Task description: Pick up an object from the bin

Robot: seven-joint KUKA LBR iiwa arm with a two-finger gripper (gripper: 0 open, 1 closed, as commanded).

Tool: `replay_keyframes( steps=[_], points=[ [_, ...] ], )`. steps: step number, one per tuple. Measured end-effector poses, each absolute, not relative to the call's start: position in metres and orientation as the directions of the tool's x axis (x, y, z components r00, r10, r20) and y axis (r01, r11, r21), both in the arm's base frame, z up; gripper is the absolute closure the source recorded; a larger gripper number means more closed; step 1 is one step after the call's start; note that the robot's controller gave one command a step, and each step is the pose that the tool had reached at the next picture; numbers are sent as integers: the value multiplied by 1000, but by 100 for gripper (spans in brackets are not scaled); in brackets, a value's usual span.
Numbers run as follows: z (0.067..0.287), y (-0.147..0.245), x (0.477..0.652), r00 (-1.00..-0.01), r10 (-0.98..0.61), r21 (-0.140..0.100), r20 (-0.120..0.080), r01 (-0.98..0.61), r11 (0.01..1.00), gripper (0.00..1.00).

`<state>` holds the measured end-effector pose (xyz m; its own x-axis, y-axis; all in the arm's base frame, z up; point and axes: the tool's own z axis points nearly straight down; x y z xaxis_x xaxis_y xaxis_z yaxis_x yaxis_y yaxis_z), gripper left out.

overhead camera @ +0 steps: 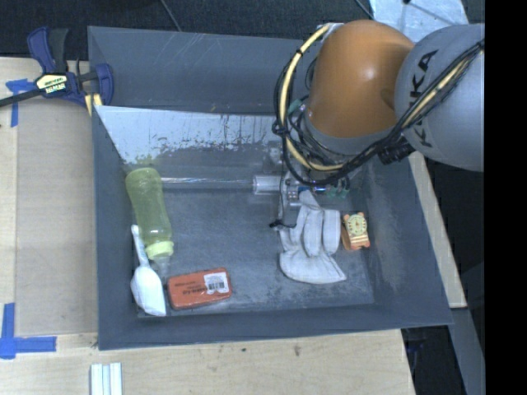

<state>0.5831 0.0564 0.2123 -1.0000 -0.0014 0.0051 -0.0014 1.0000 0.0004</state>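
Near edge of the bin (247,323), left: orange block (198,288) with a barcode label, lying flat. White spoon (148,285) is just left of it, maybe touching. The gripper is nowhere near those 2.

Middle, right: white cloth bundle (313,249), which is the thing the gripper is at. Its long axis runs near-far with a slight lean. The wide flared end points near; the narrower end points far and runs under the gripper. Small orange-yellow toy (356,230) sits just beside it on the right; can't tell whether they touch. Yellow-green bottle (148,208) lies well apart on the left, also near-far.

Gripper (288,211) is low over the cloth's far-left end, below the orange wrist cover (354,72). Can't tell if it's spread or pinched, since the cover and cables hide it. No cloth is visibly clamped.

Far: clear tube (206,183) lies left-right, just left of the gripper.

My read: grasp stage, nothing lifted, and the cloth lies flat on the floor. Next move calls for closing across the short axis at the narrow end, then lifting straight up. The cloth is soft and will likely droop. Watch for it dragging the toy.
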Motion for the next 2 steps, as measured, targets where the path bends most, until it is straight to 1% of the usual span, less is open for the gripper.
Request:
replay_keyframes(
  steps=[1, 2],
  points=[
    [217, 56, 585, -1000, 0, 1, -4, 0, 1000, 0],
    [185, 17, 564, -992, -129, 1, -9, -129, 992, 0]
  ],
)
